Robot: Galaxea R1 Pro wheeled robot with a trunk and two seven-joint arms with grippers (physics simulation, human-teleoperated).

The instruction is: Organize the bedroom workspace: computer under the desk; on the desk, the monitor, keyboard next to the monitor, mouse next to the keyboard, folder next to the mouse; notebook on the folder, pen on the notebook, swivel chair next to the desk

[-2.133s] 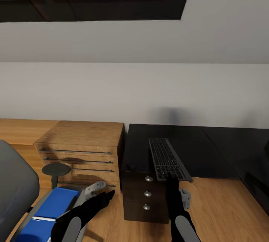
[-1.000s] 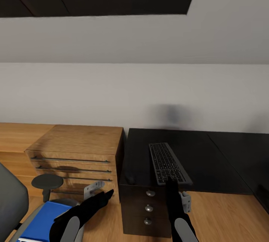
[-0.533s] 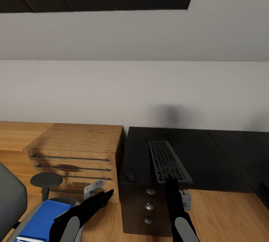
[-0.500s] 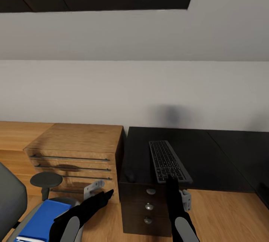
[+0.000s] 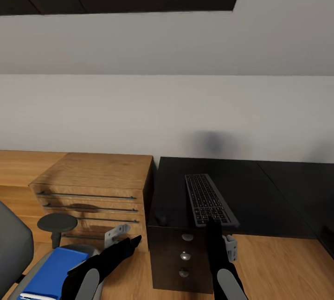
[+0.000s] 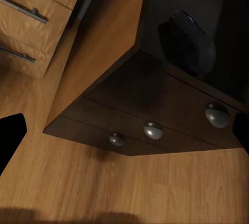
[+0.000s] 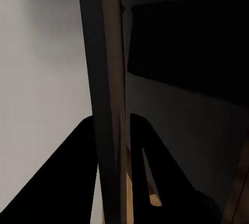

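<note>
White bedroom wall rises behind the black desk; the right gripper pinches the near end of the slim dark keyboard above the desk; no key lettering is legible; the left gripper's jaws cannot be made out; the blue folder lies on the grey swivel chair.

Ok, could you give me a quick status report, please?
Left gripper open, empty. Right gripper shut on keyboard over the desk. Folder on swivel chair. Mouse at desk corner.
</note>
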